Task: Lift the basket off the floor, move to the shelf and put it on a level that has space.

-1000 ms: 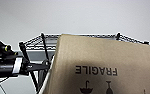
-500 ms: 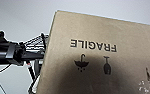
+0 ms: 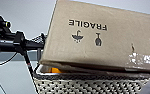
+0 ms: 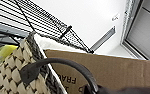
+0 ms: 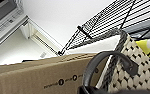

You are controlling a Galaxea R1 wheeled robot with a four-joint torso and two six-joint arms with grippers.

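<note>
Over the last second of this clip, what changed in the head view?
The cardboard box marked FRAGILE rose and came to cover far more of the picture, hiding most of the wire rack that showed above it earlier; the camera may have shifted too. The woven basket stayed under the box, and the left arm stayed at the left edge.

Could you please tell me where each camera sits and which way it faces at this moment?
Head view: high on the robot, facing forward at the cardboard box in the basket; the left arm shows.
Left wrist view: beside the basket, looking up past its handle to the shelf.
Right wrist view: the opposite side, also looking up.
All three share box and basket.
</note>
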